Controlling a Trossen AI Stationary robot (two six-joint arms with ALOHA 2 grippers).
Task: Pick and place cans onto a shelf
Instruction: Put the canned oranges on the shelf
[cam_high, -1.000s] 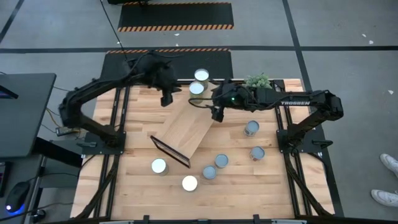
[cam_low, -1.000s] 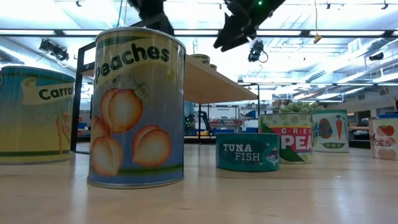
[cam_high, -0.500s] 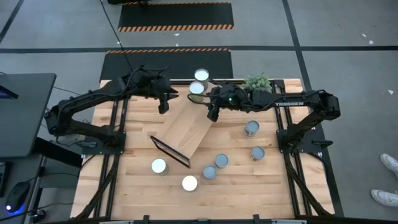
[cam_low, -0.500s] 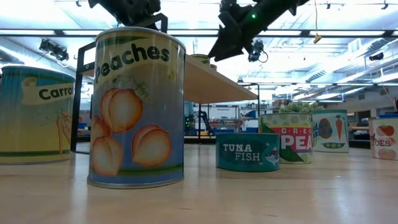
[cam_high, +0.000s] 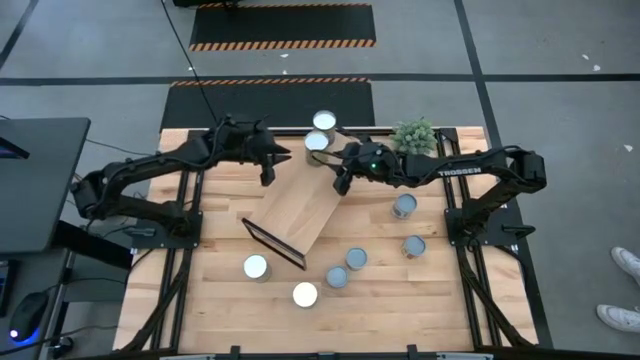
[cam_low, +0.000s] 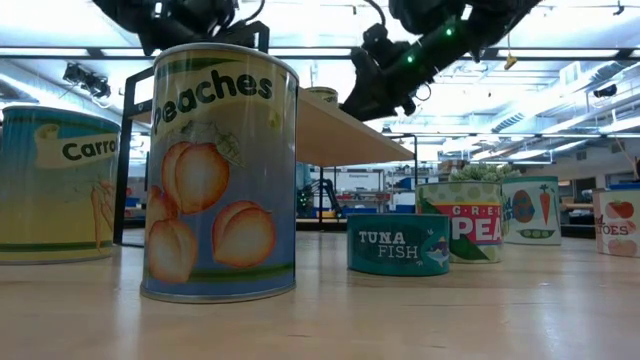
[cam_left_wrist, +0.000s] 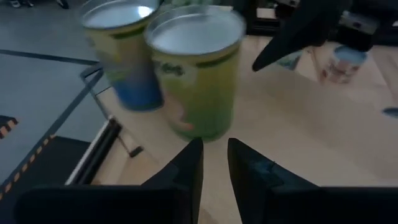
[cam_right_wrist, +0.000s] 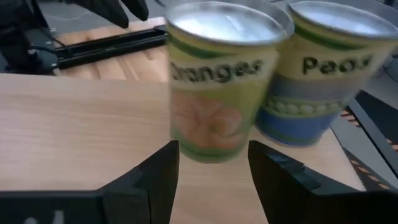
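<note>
Right pincer (cam_high: 341, 184): fingers apart, empty; over the far end of the shelf (cam_high: 300, 208), just beside the two cans standing there; its wrist view shows the Oranges can (cam_right_wrist: 219, 84) close ahead, framed by the fingers (cam_right_wrist: 158, 174)
Left pincer (cam_high: 266, 172): fingers a narrow gap apart, empty; over the table (cam_high: 220, 250) just off the shelf's far-left edge, near the same two cans
Shelf cans: Oranges can and Peas can (cam_right_wrist: 323, 74) upright, side by side at the shelf's far end
Shelf: lies diagonally across the table's middle, black frame (cam_high: 273, 243) at its near end
Other cans: six stand on the table; Peaches can (cam_low: 220, 172) and Carrots can (cam_low: 55, 185) nearest the low camera; tuna tin (cam_low: 398, 243) farther back
Plant (cam_high: 415, 133): far edge, right of the shelf cans
</note>
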